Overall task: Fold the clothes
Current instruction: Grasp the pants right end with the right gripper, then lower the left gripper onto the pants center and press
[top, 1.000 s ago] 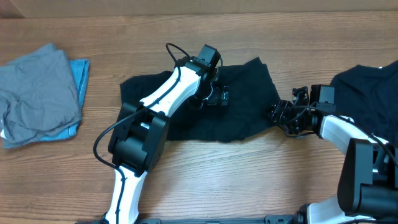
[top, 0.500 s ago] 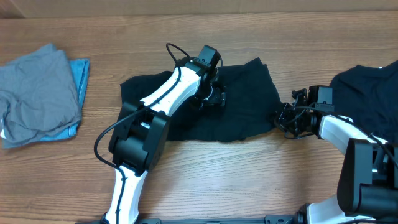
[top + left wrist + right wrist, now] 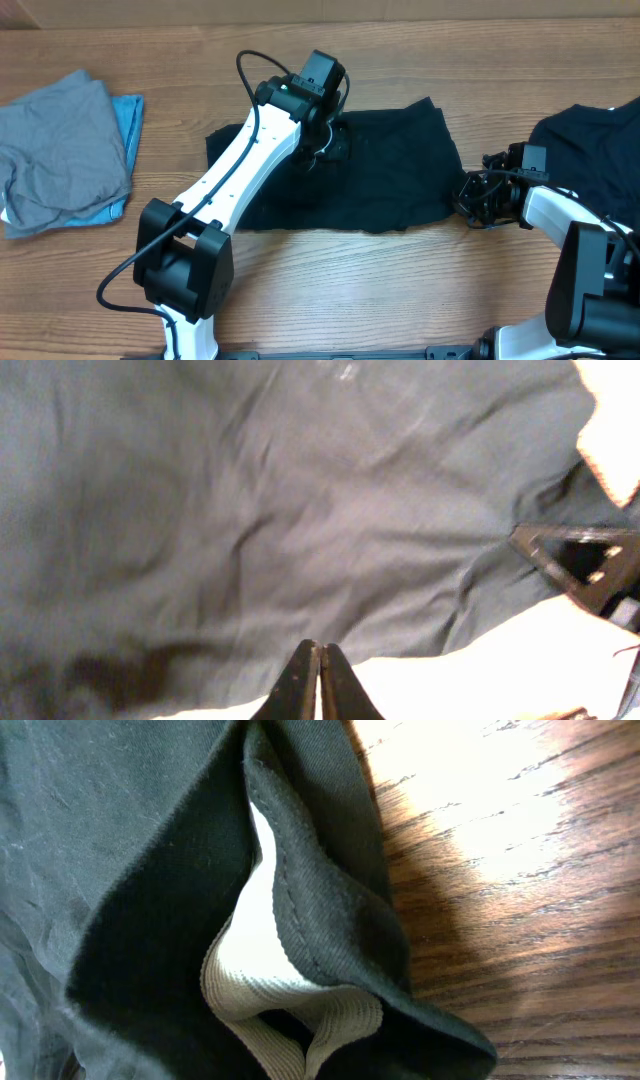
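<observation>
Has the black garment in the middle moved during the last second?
Yes. The black garment slid right, away from the folded grey garment at the left.

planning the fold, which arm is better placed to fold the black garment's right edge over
Right, probably: the right pincer is shut on the black garment's right edge; the left pincer is empty, raised over its middle.

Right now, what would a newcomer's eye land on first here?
The black garment spread mid-table, with the left gripper empty above it near its far edge and the right gripper shut on its right corner. Next, the grey-and-blue pile at far left and another black heap at the right edge.
</observation>
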Controlling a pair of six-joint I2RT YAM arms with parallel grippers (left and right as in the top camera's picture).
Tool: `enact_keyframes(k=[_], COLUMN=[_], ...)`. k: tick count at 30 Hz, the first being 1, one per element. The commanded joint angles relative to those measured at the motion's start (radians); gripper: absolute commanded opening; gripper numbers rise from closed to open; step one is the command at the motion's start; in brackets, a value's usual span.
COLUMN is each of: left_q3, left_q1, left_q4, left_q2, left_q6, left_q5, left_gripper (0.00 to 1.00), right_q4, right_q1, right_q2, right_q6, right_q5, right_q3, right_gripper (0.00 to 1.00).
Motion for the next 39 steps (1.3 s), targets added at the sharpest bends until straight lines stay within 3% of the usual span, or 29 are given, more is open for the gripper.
enact_keyframes(k=[1, 12, 20, 26, 34, 39], left_q3=[-0.026, -0.201, -0.336, -0.397, -0.581, -0.566], left_q1=[-0.018, -0.127, -0.127, -0.127, -0.127, -0.125], left_q4=[-0.039, -0.036, 0.114, 0.198, 0.402, 0.405], left_q2=[0.012, 0.012, 0.012, 0.012, 0.014, 0.002], left_q6=[-0.053, -0.180, -0.195, -0.256, -0.307, -0.294], left_q5=[0.047, -0.031, -0.062, -0.167, -0.146, -0.075], left_gripper=[0.04, 0.04, 0.04, 0.04, 0.04, 0.04], right_q4=[-0.005, -0.002, -0.002, -0.003, -0.002, -0.002], right_q1=[-0.007, -0.006, -0.006, -0.006, -0.006, -0.006], right_q2=[-0.002, -0.002, -0.002, -0.002, -0.002, -0.002], right_q6=[-0.004, -0.004, -0.004, -0.004, -0.004, -0.004], right_q5=[0.039, 0.043, 0.043, 0.043, 0.043, 0.043], right_q3=[0.010, 0.011, 0.011, 0.011, 0.011, 0.011], right_gripper=[0.04, 0.04, 0.04, 0.04, 0.04, 0.04])
